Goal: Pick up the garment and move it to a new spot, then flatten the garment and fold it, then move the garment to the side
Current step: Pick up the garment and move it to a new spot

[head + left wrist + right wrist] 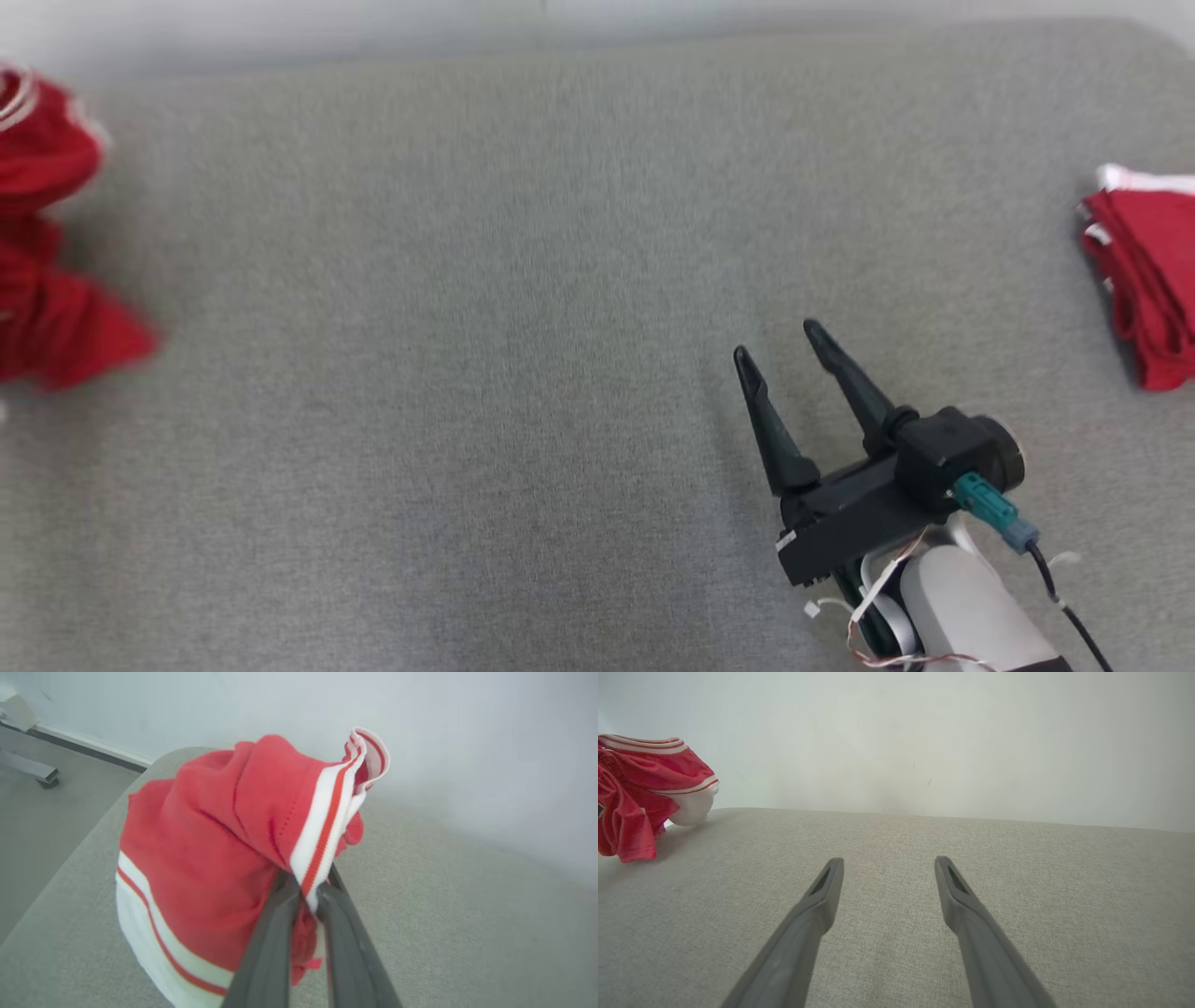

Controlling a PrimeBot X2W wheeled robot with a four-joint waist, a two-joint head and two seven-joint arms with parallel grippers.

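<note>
The garment (47, 261) is a crumpled red piece with white and red striped bands, blurred at the far left edge of the head view. In the left wrist view my left gripper (308, 886) is shut on the garment (210, 835), its two dark fingers pinching a striped edge, and the cloth bunches up above the grey surface. My right gripper (777, 343) is at the lower right of the head view, open, with nothing between its fingers. The right wrist view has the right gripper (889, 861) low over bare fabric, with the garment (640, 779) far to its left.
A grey fabric-covered surface (467, 373) spreads across the head view. A second red cloth with white trim (1148, 280) lies folded at the right edge. A pale wall stands behind. Beyond the surface's left edge, floor and a metal leg (28, 767) are visible in the left wrist view.
</note>
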